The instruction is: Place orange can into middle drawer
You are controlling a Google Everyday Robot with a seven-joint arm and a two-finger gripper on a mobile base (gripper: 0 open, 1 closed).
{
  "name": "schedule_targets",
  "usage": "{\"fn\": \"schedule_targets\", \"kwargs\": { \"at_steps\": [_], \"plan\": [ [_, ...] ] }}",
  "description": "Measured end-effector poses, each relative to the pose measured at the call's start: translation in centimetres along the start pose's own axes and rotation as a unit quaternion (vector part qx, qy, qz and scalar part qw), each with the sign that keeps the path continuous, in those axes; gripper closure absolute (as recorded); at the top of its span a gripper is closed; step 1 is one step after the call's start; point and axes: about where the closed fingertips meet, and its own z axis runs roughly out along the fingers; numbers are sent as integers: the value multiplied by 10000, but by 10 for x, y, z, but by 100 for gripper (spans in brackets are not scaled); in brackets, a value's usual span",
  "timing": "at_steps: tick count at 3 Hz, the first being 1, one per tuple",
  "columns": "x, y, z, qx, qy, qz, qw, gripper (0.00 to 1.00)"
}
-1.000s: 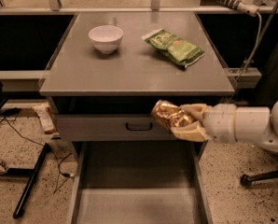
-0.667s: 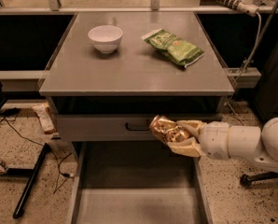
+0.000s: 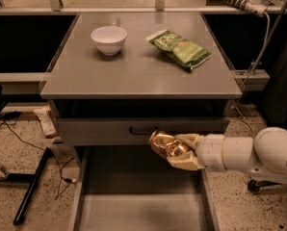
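Observation:
The orange can (image 3: 163, 144) is a shiny gold-orange dented can held in my gripper (image 3: 175, 150), which comes in from the right on a white arm (image 3: 252, 155). The fingers (image 3: 186, 160) are shut on the can. It hangs in front of the lower edge of the grey drawer front with the black handle (image 3: 141, 130) and above the back part of the open middle drawer (image 3: 138, 196), whose flat grey floor and thin side walls show below.
A white bowl (image 3: 109, 39) and a green snack bag (image 3: 179, 48) lie on the grey cabinet top (image 3: 134, 71). Cables and a black pole (image 3: 30, 186) lie on the speckled floor at left. A chair base (image 3: 259, 184) stands at right.
My gripper with the orange can has moved left and down, from beside the drawer front to above the open middle drawer.

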Motion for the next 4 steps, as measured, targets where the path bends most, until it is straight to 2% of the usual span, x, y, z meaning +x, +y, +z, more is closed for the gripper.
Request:
{"fn": "schedule_targets", "kwargs": {
  "at_steps": [1,2,3,4],
  "plan": [
    [55,27,33,-128,313,222,9992,100],
    [101,43,59,-99,534,262,9982,100],
    [134,45,81,-26,566,161,9983,100],
    [168,26,93,-257,87,-75,9996,100]
  ]
}}
